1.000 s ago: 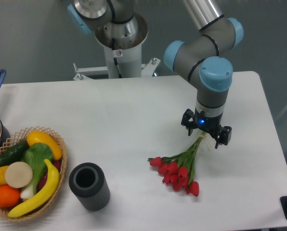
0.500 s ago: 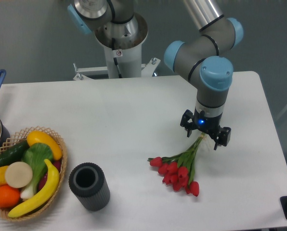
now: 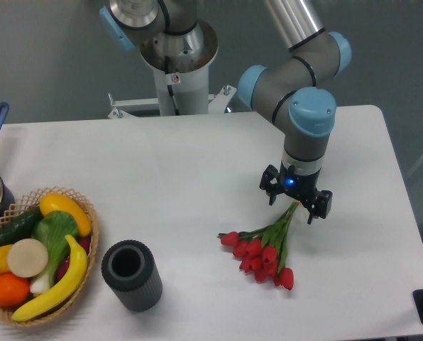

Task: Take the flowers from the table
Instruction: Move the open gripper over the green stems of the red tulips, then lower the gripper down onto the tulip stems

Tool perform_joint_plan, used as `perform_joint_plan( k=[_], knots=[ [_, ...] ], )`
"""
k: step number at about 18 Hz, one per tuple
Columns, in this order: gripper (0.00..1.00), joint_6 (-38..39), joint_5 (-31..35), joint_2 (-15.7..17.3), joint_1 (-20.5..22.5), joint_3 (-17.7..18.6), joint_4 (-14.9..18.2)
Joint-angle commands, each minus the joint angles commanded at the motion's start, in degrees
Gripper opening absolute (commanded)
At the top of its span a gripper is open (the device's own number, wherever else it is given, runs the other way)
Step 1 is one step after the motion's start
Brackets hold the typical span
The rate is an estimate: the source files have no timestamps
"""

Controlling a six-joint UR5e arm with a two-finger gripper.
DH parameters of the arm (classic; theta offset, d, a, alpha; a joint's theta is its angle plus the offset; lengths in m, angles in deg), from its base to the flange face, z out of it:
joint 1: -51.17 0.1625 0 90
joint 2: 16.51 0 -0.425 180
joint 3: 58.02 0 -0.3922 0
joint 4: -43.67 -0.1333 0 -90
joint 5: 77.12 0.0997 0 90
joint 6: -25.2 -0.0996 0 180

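A bunch of red tulips with green stems (image 3: 265, 250) is seen lying on the big white flat table (image 3: 197, 185), under the robot's black two-finger gripper (image 3: 294, 204).

From the one fixed camera, the gripper's jaws are seen spread apart, one on each side of the stem ends, and nothing is gripped. The red flower heads are pointed toward the front of the table. A dark grey ribbed round cup (image 3: 131, 275) is stood to the left. A woven basket of toy fruit and vegetables (image 3: 34, 253) is placed at the far left edge.
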Motion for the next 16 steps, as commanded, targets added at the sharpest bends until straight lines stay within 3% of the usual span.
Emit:
perform_joint_plan(
  k=[14,15,16],
  knots=[
    [1.00,0.53,0.00,-5.62,-2.90,-0.88,-0.09],
    [0.98,0.44,0.00,-6.15,-3.25,-1.05,-0.17],
    [0.84,0.53,0.09,-6.76,-3.86,-1.58,-0.26]
  ],
)
